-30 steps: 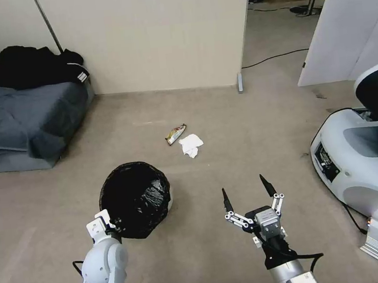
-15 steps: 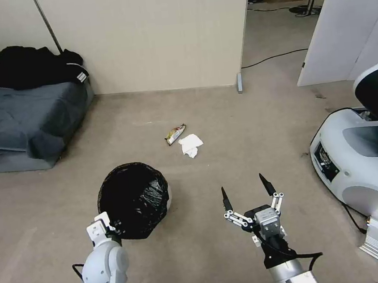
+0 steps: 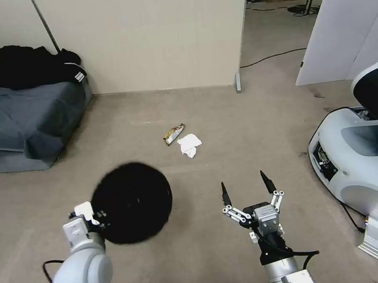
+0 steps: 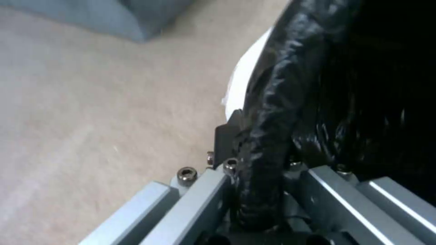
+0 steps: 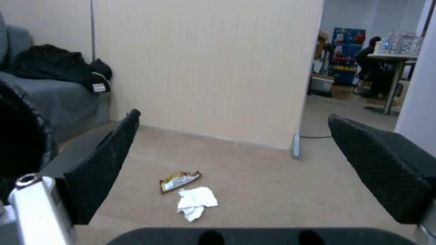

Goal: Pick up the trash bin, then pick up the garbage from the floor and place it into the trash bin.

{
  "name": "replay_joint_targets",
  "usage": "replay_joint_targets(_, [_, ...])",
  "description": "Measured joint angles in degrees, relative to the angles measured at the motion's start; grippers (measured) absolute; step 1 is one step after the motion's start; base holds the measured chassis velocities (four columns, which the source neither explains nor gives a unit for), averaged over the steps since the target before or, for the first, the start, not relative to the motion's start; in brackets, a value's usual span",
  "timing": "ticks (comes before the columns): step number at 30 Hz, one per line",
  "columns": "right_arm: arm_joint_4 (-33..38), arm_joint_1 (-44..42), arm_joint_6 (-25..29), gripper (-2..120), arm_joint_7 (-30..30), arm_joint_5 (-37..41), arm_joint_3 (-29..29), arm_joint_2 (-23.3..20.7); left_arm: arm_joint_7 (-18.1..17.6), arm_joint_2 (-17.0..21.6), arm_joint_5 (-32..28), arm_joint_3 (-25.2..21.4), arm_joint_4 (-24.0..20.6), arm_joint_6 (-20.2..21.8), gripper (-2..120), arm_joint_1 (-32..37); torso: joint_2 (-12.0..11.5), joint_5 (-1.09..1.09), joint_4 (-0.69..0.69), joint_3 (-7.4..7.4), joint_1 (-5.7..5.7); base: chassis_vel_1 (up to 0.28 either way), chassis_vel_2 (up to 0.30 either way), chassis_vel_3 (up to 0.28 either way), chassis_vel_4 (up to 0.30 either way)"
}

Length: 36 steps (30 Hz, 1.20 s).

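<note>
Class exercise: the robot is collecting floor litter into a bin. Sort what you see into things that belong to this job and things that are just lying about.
Part of the job:
- trash bin, its rim clamped in the left gripper
- snack wrapper on the floor
- tissue wad beside it
- right gripper, open, empty

Just lying about:
- sofa
- black clothing on it
- another robot
- cable

Wrapper [image 3: 174,134] just left of tissue [image 3: 189,145] (not touching)

The head view looks down across the floor [image 3: 222,111]; the right wrist view sees the same stretch low; the left wrist view sits close against the trash bin [image 4: 291,102].
</note>
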Motion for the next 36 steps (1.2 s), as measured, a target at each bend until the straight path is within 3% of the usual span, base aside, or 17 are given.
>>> replay_joint_targets(4, [-0.03,0.01,0.63,100,-0.38,0.38,-0.26,-0.03,0.57,1.76,1.33,-0.09,-4.42,-0.34,0,3.14,0.0,0.0,-0.01,0.0,0.0,0.0,0.0,0.0,0.0])
replay_joint_targets(11, [0.07,0.58,2.58,100,-2.25,-0.22,1.54,0.03,3.17,3.55,6.54,1.33,-7.02,-1.9,0,7.75,0.0,0.01,-0.01,-0.01,-0.01,0.0,0.0,0.0,0.0])
replay_joint_targets(22, [0.32,0.85,2.78,100,-2.99,-0.18,3.03,0.02,6.69,-1.36,17.02,5.73,-9.66,-5.99,0,15.68,0.01,0.01,-0.01,-0.01,-0.01,0.0,0.0,0.0,0.0])
replay_joint_targets(27, [0.09,1.0,2.73,100,-3.57,-0.18,3.13,0.02,6.82,-2.17,18.34,6.77,-9.66,-8.67,0,18.0,0.01,0.01,0.0,-0.01,-0.01,0.0,0.0,0.0,0.0])
replay_joint_targets(36, [-0.61,1.23,2.78,100,-4.31,-0.28,3.14,0.02,6.22,-2.65,18.3,6.95,-9.66,-9.39,0,17.68,0.01,0.01,-0.01,-0.02,-0.01,-0.019,0.014,0.016,-0.016])
